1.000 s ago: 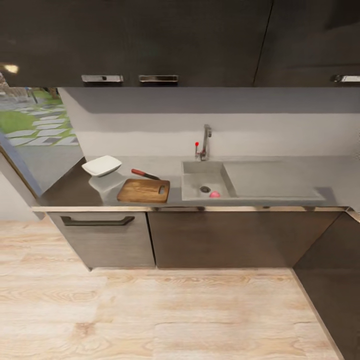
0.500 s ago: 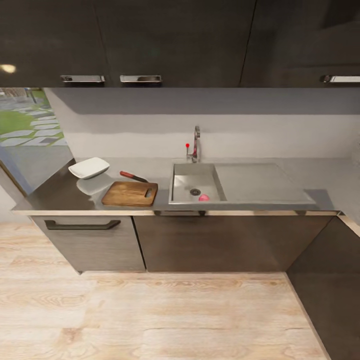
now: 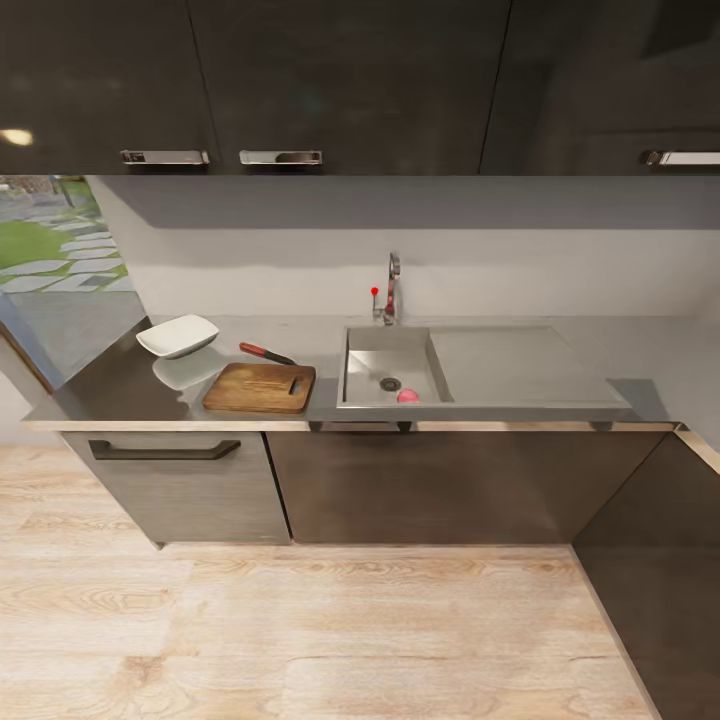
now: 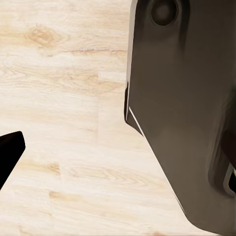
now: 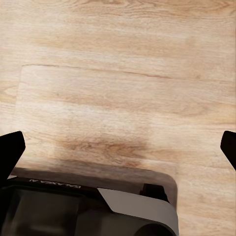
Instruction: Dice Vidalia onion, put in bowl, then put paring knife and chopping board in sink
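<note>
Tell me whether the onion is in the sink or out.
In: the onion lies on the sink floor beside the drain.

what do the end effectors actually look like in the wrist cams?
Little shows. Right end effector: two matte black fingertips with blunt angled ends at the frame edges. Left end effector: one black fingertip, same shape. The dark glossy robot body below the right one has a white panel and faint mirrored lettering. No cables visible.

Faint mirrored lettering on robot base (image 5: 54,185), not legible.
</note>
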